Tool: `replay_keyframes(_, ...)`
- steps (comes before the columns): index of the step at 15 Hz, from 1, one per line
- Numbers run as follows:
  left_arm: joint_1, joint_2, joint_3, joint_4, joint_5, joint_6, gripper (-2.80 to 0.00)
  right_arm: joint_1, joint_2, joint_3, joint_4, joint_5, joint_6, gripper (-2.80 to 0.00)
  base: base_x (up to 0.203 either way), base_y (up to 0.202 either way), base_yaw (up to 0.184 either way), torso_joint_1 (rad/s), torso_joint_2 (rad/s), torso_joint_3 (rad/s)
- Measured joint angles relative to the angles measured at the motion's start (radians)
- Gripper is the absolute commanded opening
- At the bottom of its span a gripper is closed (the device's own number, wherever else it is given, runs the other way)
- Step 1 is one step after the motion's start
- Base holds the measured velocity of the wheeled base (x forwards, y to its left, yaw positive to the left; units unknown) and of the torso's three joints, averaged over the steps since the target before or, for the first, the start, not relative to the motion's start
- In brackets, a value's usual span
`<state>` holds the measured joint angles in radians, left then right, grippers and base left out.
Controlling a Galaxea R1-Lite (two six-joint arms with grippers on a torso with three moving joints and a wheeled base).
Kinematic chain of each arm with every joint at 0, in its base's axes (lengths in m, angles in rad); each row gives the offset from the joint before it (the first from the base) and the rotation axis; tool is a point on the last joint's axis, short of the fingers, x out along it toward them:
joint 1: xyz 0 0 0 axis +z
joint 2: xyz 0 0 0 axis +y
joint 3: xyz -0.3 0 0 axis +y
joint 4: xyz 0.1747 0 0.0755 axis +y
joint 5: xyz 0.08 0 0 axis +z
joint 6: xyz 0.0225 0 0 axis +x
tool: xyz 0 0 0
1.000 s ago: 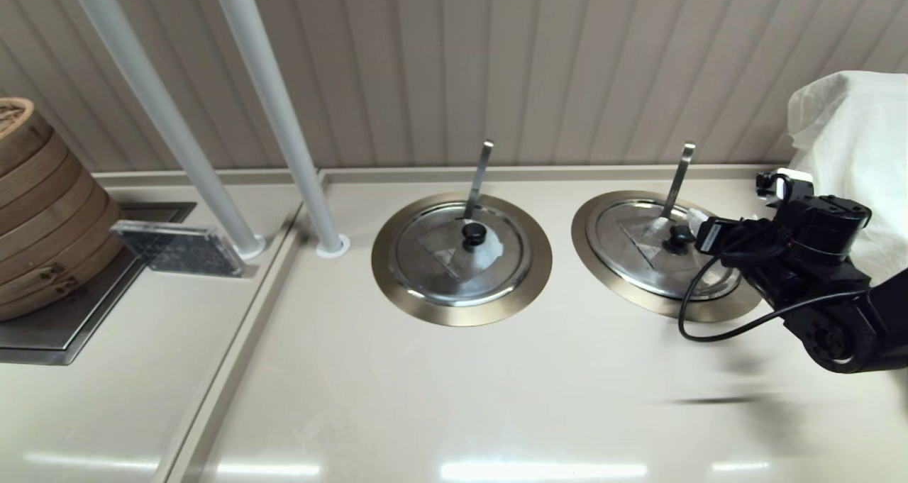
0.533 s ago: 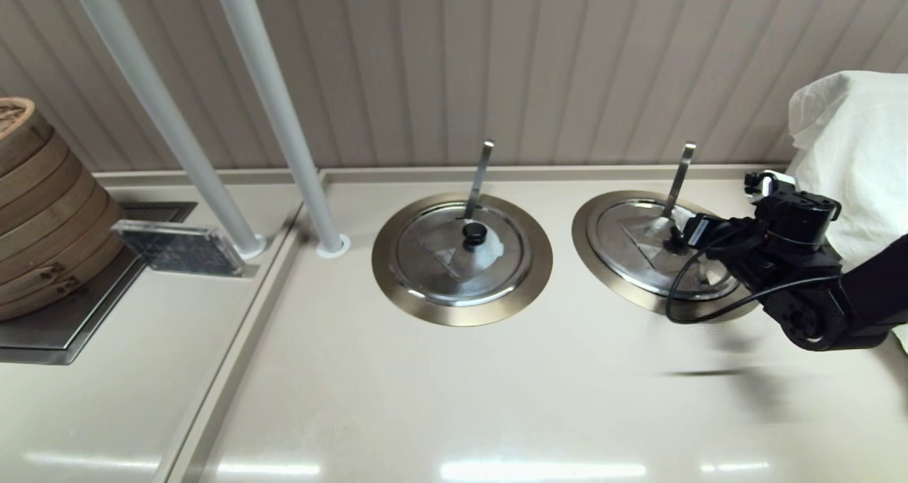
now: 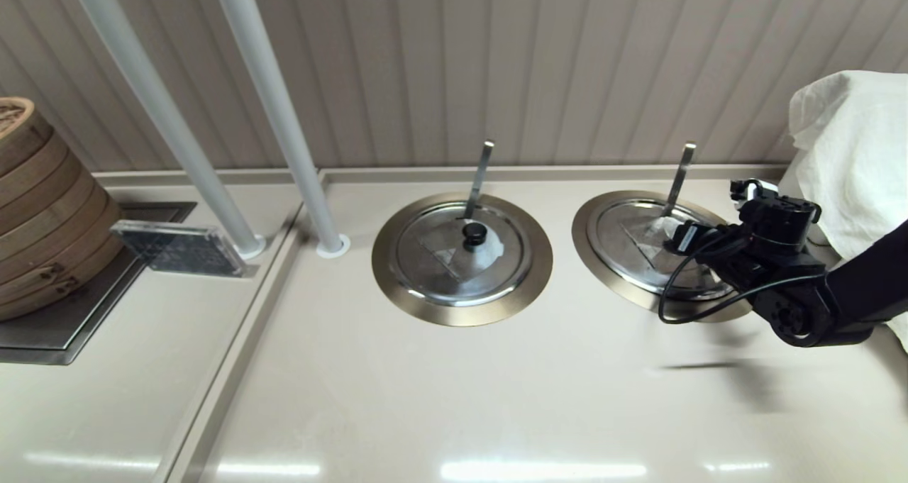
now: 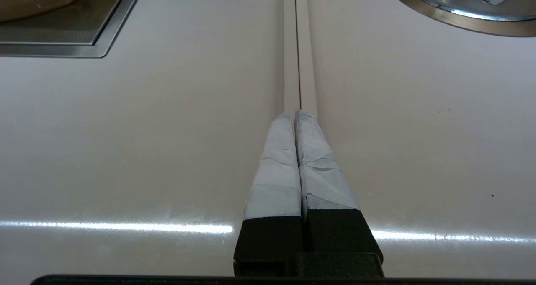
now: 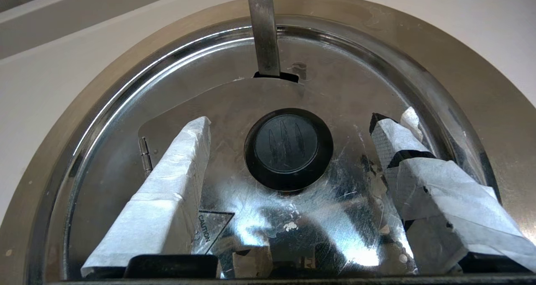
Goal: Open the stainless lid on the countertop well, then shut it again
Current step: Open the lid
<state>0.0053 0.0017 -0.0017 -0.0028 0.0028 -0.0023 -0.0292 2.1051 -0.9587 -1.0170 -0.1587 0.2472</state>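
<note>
Knob (image 5: 289, 149) is your landmark: the small black one at the centre of the stainless lid (image 5: 335, 88), which sits shut in the countertop well (image 3: 603, 270), the right-hand of two wells. Your right gripper (image 5: 289, 134) hangs just above that lid with its taped fingers (image 5: 167, 184) spread wide, one on each side of the knob and neither touching it. The knob lies straight ahead between the jaws, so I judge that a short advance and a squeeze should seat the grip. The ladle handle (image 5: 264, 29) rises from its notch just beyond the knob, its long axis running away from the gripper; keep the fingertips short of it. The flap's hinge (image 5: 145, 155) lies to one side of the knob, outboard of one finger.

Count two lidded wells, two knobs and two ladle handles; the twin lid (image 3: 461, 252), with its cloudy flap, lies well away from the knob. Your left gripper (image 4: 295, 115) is parked farther still, jaws pressed together over bare counter (image 4: 125, 130); the right arm is plainly the nearer.
</note>
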Motion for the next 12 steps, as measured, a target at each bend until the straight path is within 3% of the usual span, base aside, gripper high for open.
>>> replay_keyframes(12,0.000,0.000,0.000,0.000,0.000,0.000,-2.80,0.045,0.032,-0.023,0.000,0.000,0.000,0.00,0.000,0.000,0.000,0.000,0.00,0.000)
